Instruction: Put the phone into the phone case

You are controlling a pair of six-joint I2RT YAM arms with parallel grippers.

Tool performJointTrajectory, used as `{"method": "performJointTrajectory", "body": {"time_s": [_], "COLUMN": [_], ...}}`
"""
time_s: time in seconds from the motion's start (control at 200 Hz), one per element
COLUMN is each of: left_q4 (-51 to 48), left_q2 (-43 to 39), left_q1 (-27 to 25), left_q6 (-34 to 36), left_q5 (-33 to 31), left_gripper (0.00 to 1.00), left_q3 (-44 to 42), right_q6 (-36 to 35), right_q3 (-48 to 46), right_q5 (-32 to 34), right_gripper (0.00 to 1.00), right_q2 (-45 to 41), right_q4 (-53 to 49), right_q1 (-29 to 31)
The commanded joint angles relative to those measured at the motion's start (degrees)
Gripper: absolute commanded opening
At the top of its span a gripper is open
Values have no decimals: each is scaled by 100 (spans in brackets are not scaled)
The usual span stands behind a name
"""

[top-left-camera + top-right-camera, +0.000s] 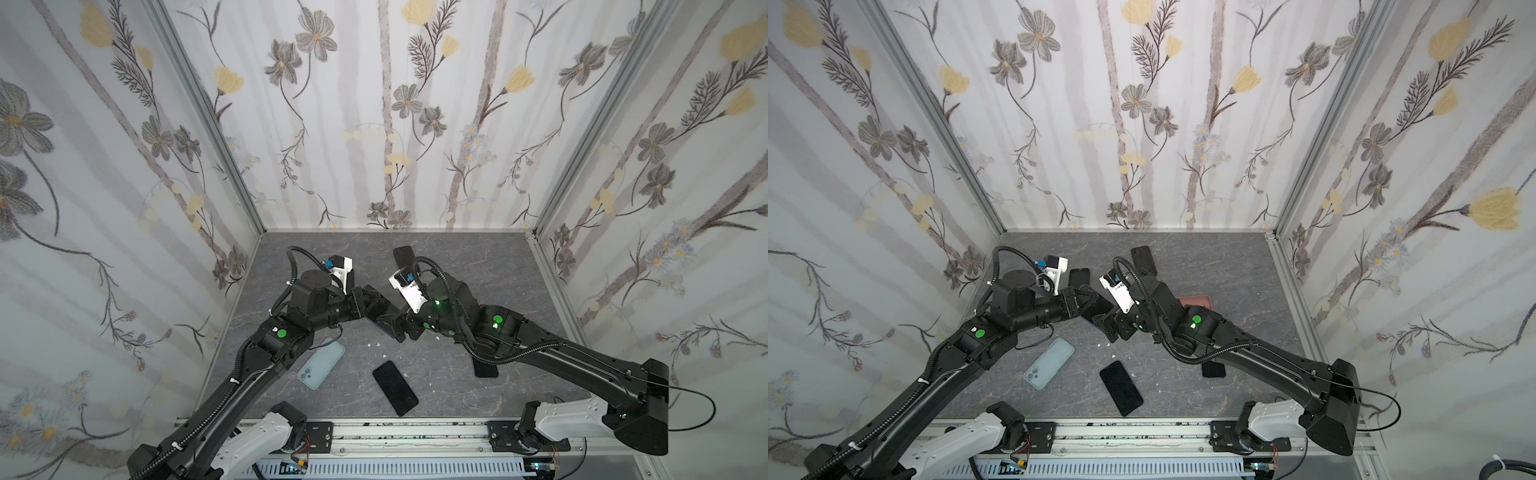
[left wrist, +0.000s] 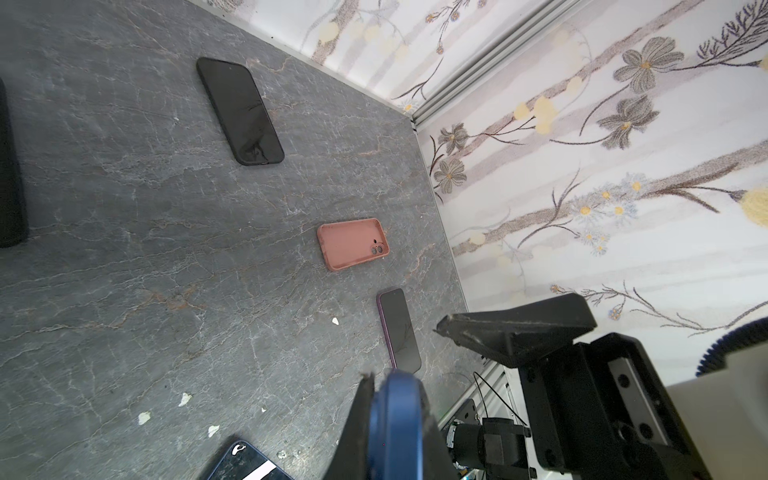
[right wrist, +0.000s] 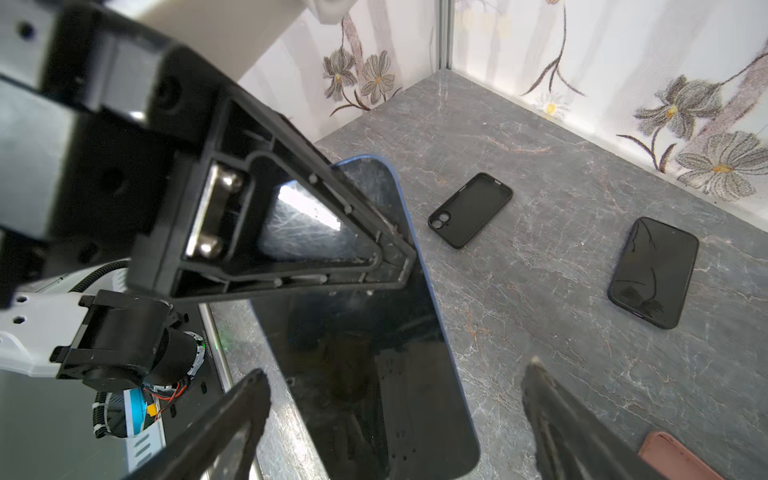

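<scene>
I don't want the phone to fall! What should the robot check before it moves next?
1. Left gripper shut on the blue phone: ok.
2. Right gripper open, a jaw on each side of the phone: ok.
3. Phone held off the table: ok.
4. Black phone case lies hollow side up: ok.
5. Light blue phone case hollow side up: cannot tell.

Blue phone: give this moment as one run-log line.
blue phone: aloft | left tool: shut on blue phone | right tool: open, flanking its free end
</scene>
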Motion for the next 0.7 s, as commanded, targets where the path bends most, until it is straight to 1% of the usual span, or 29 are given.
{"method": "performJointTrajectory", "body": {"time_s": [0.0, 0.26, 0.465, 0.594, 0.699], "left_q4": [147, 102, 167, 214, 381], "left_q2": [-37, -79, -144, -282, -493], "left_q1": [22, 75, 119, 135, 169], "left_q6": [-42, -16, -25, -83, -206], "left_q5": [-46, -356, -689, -1090, -1422], "left_gripper": [0, 0, 0, 0, 0], "left_q3": [93, 119, 25, -35, -173], "right_q6": [2, -1, 134, 495, 934], "right_q3": [101, 149, 174, 110, -165], "right_q5": [58, -83, 95, 194, 67], "right_gripper": [95, 96, 97, 97, 96], "right_q2": [-74, -252, -373, -522, -736], "right_q4": [159, 177, 329, 455, 654], "right_q1": [-21, -69, -121, -229, -513]}}
